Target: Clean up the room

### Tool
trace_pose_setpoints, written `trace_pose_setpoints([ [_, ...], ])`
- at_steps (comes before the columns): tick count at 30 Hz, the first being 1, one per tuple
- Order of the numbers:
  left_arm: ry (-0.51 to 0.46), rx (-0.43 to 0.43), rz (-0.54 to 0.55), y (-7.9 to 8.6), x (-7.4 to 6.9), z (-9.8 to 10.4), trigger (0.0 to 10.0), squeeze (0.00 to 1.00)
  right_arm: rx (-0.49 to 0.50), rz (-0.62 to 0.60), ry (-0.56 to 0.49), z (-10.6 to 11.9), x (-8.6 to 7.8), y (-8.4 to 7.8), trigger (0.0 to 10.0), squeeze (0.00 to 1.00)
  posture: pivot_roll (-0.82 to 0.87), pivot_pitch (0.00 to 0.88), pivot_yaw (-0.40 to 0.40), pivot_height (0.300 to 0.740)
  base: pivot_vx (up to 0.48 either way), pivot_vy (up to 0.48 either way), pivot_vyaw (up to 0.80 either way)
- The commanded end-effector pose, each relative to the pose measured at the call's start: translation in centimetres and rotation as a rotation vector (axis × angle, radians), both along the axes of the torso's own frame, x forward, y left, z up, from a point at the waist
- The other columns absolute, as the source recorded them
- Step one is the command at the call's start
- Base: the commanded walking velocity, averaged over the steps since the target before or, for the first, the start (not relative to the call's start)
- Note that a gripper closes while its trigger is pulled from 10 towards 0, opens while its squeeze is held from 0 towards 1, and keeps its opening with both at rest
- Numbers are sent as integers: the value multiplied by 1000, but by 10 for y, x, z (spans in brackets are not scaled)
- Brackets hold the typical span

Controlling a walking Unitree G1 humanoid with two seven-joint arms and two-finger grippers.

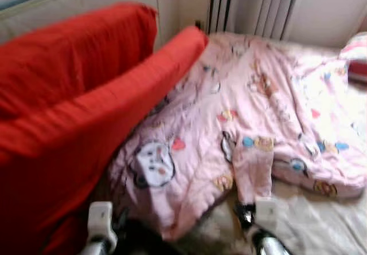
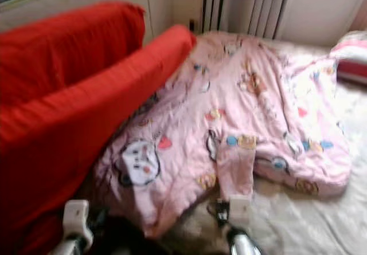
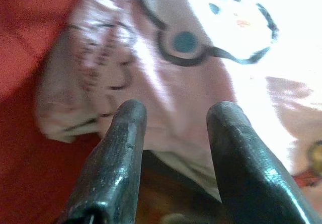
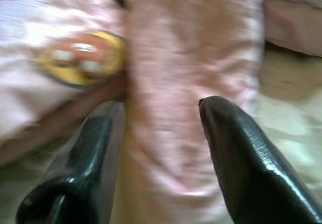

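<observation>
On the bed (image 1: 321, 226), red cushions (image 1: 69, 112) at the robot's left, pink cartoon-print blanket (image 1: 246, 112) spread beside them, left pincer (image 3: 173, 118) open at its near edge, right pincer (image 4: 161, 113) open over a fold.

Both silver arms reach forward low at the bottom of the head views. The left gripper (image 3: 176, 121) has its two long black fingers (image 3: 118, 153) spread apart, tips forward with a clear gap between them. The right gripper (image 4: 161, 118) likewise holds its two black fingers (image 4: 241, 148) parted. Pale wrist housings sit just behind each gripper.
</observation>
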State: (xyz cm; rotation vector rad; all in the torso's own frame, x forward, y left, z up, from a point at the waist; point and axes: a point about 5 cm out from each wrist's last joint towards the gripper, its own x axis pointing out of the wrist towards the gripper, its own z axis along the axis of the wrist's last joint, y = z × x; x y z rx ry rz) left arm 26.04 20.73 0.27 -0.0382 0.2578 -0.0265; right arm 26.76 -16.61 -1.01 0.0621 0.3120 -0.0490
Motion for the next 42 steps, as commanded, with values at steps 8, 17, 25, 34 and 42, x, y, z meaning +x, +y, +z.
trace_pose_setpoints([
  [8, 26, 14, 2, 6, -8, -5, 10000, 0, 32, -18, 87, -10, -4, 4, 10000, 800, 28, 200, 6, 614, 0, 0, 0],
  [17, 2, 16, -7, 6, -11, -1, 10000, 0, 39, -33, 93, 0, 13, 2, 10000, 1000, 43, 239, 14, 614, 0, 0, 0],
  [25, -19, 17, -19, 6, -9, 5, 10000, 0, 68, -51, 100, 8, 25, 3, 10000, 0, 50, 262, 17, 614, 0, 0, 0],
  [34, -3, 17, -30, 6, -15, 4, 10000, 0, 60, -66, 221, -2, 20, 2, 10000, 0, 58, 289, 25, 614, 0, 0, 0],
  [42, 7, 15, -40, 4, -19, 4, 10000, 0, 65, -88, 347, -18, 6, -2, 10000, 0, 60, 301, 30, 614, 0, 0, 0],
])
